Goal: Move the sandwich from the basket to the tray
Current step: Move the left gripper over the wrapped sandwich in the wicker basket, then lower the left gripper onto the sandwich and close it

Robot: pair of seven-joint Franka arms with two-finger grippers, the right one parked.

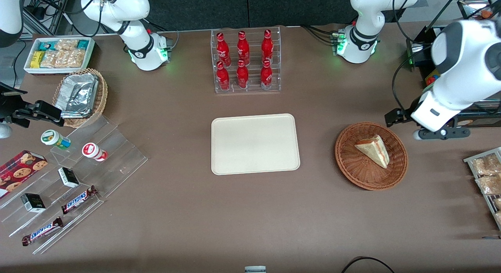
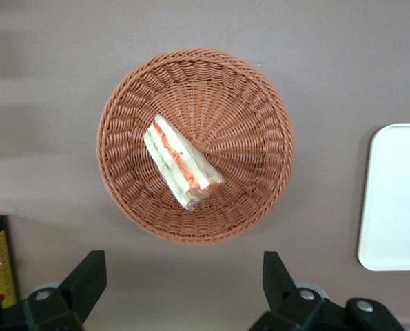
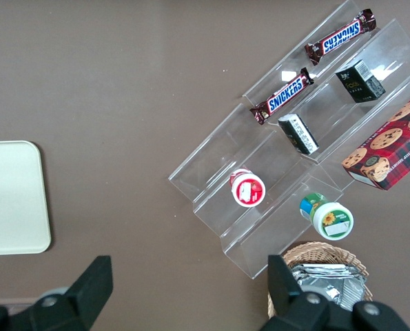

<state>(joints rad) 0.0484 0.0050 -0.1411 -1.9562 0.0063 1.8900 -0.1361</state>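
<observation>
Toward the parked arm's end of the brown surface [image 1: 164, 226], a white bin of snack packets [image 1: 58, 54] is sitting just beside a tan wicker basket of foil containers [image 1: 80, 96], and nearer the front camera a clear stepped stand [image 1: 78, 187] is carrying two small cups, little dark boxes, a cookie box and Snickers bars [image 1: 80, 198]. At mid-surface, an acrylic rack of red bottles [image 1: 245, 61] is standing farther from the front camera than the cream tray [image 1: 255, 144], which is lying flat and bare. Toward the working arm's end, well apart from the tray, the reddish-brown basket [image 1: 354, 169] is holding the sandwich [image 1: 373, 149], which is lying on its side in the bowl's middle. In the front view its long axis is running diagonally, with one end pointing toward the tray and away from the front camera; its red and green layered edge is showing in the left wrist view [image 2: 182, 163]. The gripper [image 2: 184, 286] is hanging well above the basket, touching nothing, its jaws standing wide apart.
</observation>
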